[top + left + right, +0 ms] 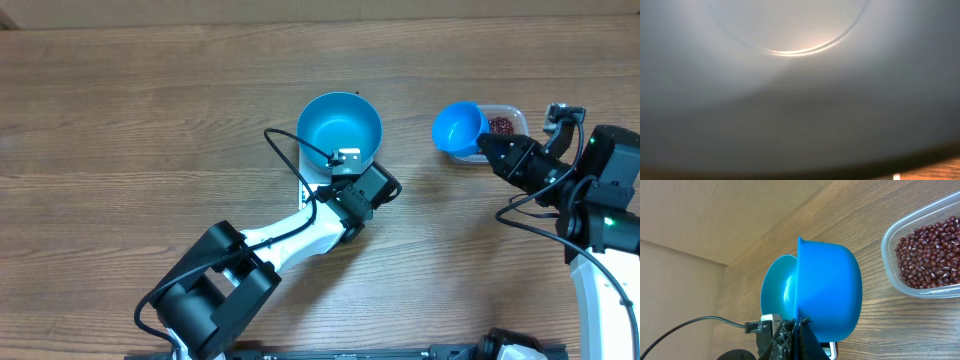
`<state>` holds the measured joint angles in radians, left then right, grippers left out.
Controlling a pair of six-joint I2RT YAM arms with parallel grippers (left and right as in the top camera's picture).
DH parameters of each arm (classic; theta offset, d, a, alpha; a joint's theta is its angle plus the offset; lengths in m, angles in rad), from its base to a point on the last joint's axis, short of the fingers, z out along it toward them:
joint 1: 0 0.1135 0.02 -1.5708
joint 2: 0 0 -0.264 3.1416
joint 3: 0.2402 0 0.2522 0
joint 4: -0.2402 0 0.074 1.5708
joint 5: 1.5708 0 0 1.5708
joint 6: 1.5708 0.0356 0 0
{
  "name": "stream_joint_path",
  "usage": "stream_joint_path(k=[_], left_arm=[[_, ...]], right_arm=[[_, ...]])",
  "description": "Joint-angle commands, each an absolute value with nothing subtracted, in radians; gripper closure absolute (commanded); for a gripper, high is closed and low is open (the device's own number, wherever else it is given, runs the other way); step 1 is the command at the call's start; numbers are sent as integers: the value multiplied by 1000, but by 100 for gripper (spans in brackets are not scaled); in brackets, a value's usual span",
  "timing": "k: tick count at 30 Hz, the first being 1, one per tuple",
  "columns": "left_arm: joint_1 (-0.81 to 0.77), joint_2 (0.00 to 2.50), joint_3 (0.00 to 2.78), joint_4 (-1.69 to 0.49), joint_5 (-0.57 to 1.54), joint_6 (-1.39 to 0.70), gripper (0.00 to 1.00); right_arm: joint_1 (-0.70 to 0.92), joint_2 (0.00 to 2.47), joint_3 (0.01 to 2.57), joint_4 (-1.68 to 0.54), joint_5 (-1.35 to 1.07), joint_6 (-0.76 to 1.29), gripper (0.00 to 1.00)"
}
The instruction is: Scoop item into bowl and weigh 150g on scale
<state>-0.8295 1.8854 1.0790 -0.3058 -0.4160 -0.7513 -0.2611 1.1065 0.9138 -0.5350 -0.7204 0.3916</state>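
The overhead camera looked straight down from high up on the whole bench (120,120). The left wrist camera sat against the bowl (790,100), seeing only blurred wall. The right wrist camera looked across the bench from just behind the scoop (832,292), sharing scoop and tub (890,270) with the overhead.

Left arm (290,235) runs up from its base at the counter's near edge, diagonal to centre, forearm low and stretched out. Left pincer (346,160) is shut just outside the near rim of the bowl (335,120). Both fingers are outside the wall, and its own fingers don't show in the left wrist view. Right arm (600,200) stands at the right side, wrist bent left. Right pincer (488,148) is closed tight on the handle end of the scoop (458,128) and holds it tipped on its side. Its dark fingers (790,339) are pressed together at the bottom of the right wrist view.
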Motion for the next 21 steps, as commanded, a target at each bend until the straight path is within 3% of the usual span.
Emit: stream_joint_path(k=[1,15,21], left_arm=[[-831,1909,1067,-313,-390,-740,96],[-831,1909,1067,-320,-373,-738,96],[-838,1865,1119,-368,-374,-646,96]], right_arm=[[-258,1106,933,-525,-716,384,96],[-258,1106,933,-525,-716,384,96],[-258,1106,933,-521,-716,389,96]])
